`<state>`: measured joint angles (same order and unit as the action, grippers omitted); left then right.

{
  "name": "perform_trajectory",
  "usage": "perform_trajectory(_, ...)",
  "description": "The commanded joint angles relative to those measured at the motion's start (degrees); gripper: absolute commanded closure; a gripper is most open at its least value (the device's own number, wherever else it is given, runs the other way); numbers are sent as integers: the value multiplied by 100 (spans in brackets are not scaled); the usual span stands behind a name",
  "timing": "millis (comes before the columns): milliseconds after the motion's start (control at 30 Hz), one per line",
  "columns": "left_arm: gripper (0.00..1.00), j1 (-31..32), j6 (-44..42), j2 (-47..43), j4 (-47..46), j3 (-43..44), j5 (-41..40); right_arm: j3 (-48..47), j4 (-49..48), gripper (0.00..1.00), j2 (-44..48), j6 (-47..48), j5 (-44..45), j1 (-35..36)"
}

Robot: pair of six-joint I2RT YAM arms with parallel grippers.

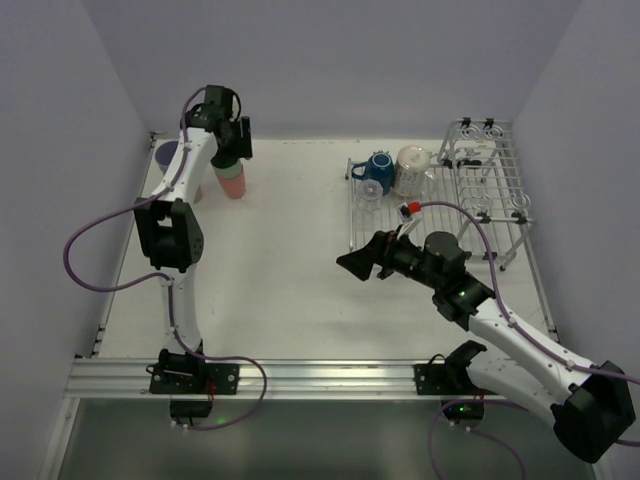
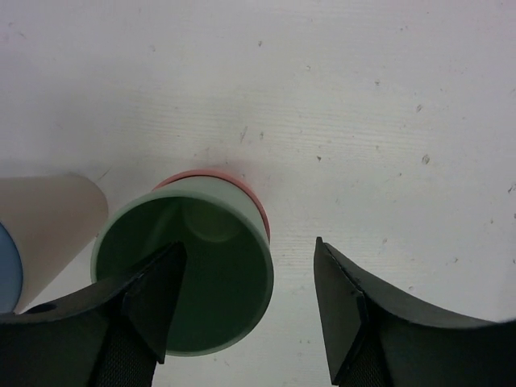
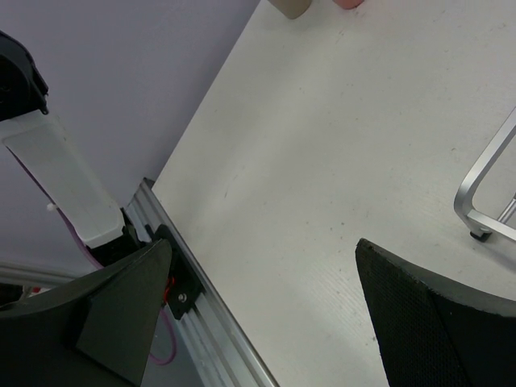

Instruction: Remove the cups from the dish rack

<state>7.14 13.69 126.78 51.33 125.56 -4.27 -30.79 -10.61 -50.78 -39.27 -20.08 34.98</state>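
Note:
A green cup sits nested in a salmon-pink cup, also seen in the top view at the back left. My left gripper is open just above it, with one finger over the green cup's mouth and the other outside its right wall. A beige cup and a blue cup stand beside it. The wire dish rack is at the back right, with a dark-blue mug and a pale speckled mug at its left end. My right gripper is open and empty over the table.
A lavender cup stands in the back left corner. The right wrist view shows a rack foot, the aluminium front rail and the left arm's base link. The side walls are close on both sides.

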Motion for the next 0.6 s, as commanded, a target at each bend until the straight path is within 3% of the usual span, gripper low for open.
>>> perform_trajectory(0, 28, -28, -324, -267, 123, 206, 603, -349, 42, 1, -2, 138, 118, 26)
perform_trajectory(167, 11, -11, 18, -1224, -621, -118, 1041, -639, 296, 1, 42, 244, 214, 26)
perform_trajectory(300, 7, 138, 256, -2243, -1528, -654, 1534, -1016, 621, 1, 69, 463, 399, 26)
perform_trajectory(433, 6, 612, 362, -3857, -2661, -1813, 1745, -1787, 1060, 1, 43, 884, 688, 26)
perform_trajectory(567, 5, 1306, 458, -5187, -3469, -3628, 1990, -2694, 2069, 2, -238, 1447, 1827, -9)
